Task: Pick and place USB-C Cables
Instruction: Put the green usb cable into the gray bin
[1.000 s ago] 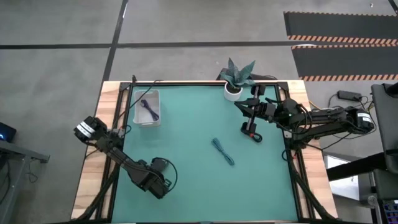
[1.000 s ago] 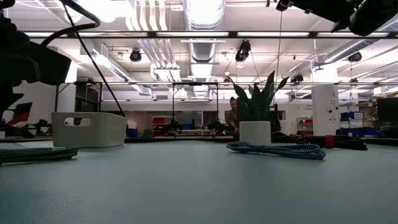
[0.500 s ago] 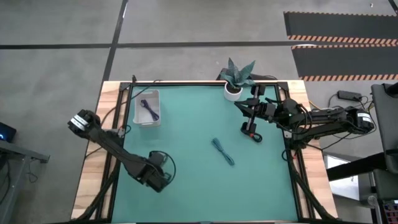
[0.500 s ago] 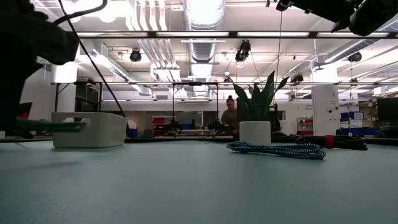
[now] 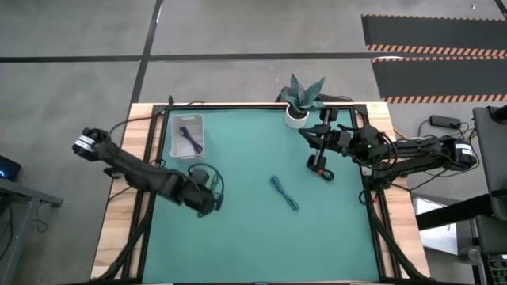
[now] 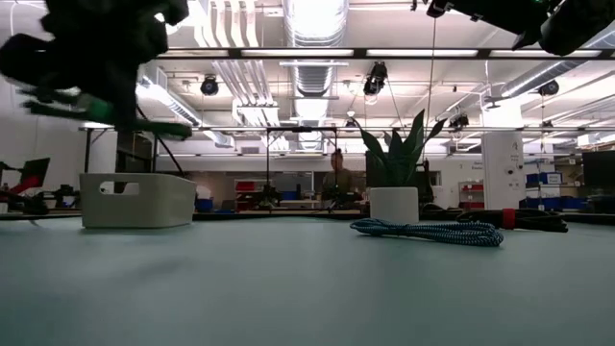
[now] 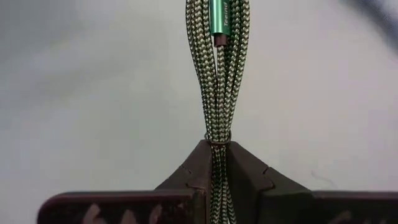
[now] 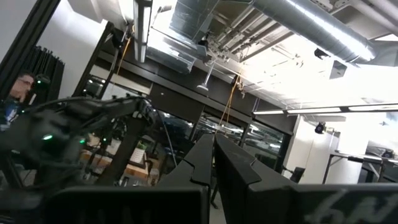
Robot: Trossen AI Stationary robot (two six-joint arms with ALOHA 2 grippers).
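With the left gripper (image 7: 216, 163) pinching the green cable (image 7: 217, 68) near its middle above the bench (image 5: 253, 229) near the bin (image 5: 188, 136), the dangling bundle could snag the rim; right jaws pressed together.

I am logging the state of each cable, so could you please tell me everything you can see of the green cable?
The green cable is a short bundle of braided, woven-looking cord in green and pale yellow, folded into several parallel strands. A metallic green plug with a dark tip lies along the strands. The left pincer is shut on the bundle, which sticks straight out from between the fingers. In the low view it hangs roughly level, clear above the table, touching nothing but the pincer.
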